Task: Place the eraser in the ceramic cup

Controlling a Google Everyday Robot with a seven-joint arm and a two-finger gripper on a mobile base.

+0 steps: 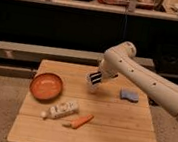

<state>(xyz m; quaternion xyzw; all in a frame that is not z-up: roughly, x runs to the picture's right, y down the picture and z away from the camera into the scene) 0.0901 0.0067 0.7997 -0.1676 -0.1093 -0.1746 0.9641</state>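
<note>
The eraser [95, 77], a black block with white stripes, is held at the tip of my white arm over the middle of the wooden table [113, 130]. My gripper [97, 79] is shut on it. The ceramic cup [94, 89], small and whitish, stands directly below the eraser and is partly hidden by it. The eraser sits just above the cup's rim; I cannot tell whether they touch.
An orange bowl [46, 85] stands at the table's left. A white bottle [63, 109] lies in front of it, with a carrot [80, 121] beside it. A light-blue sponge piece [129, 95] lies at the right. A dark shelf runs behind the table.
</note>
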